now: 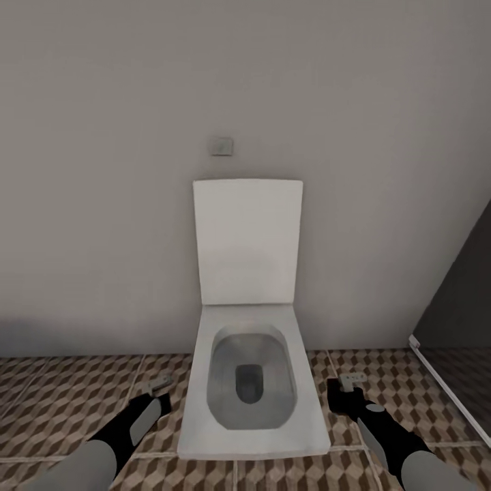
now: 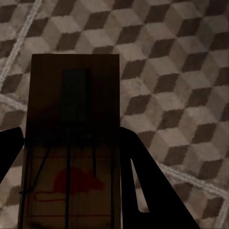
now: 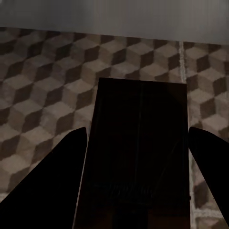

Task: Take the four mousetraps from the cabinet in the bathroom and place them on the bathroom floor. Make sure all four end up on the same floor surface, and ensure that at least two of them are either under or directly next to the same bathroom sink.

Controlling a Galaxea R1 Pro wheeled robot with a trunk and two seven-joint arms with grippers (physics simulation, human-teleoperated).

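Observation:
I hold two mousetraps above the bathroom floor [image 1: 68, 409]. In the head view, my left gripper [image 1: 161, 394] is left of the toilet, shut on a mousetrap [image 1: 162, 382]. The left wrist view shows that mousetrap [image 2: 71, 119] as a tan board with dark wires and a red mouse print, clamped between dark fingers [image 2: 143, 181]. My right gripper [image 1: 343, 393] is right of the toilet, shut on another mousetrap [image 1: 352, 380]. The right wrist view shows it as a dark shadowed board [image 3: 138, 143] between the fingers [image 3: 52, 186]. The cabinet and the sink are out of view.
A white toilet [image 1: 252, 416] with its lid [image 1: 247, 239] raised stands against the grey wall, between my two arms. A flush plate [image 1: 221, 146] sits on the wall above it. A dark glass panel [image 1: 457, 307] with a pale bottom rail closes off the right side.

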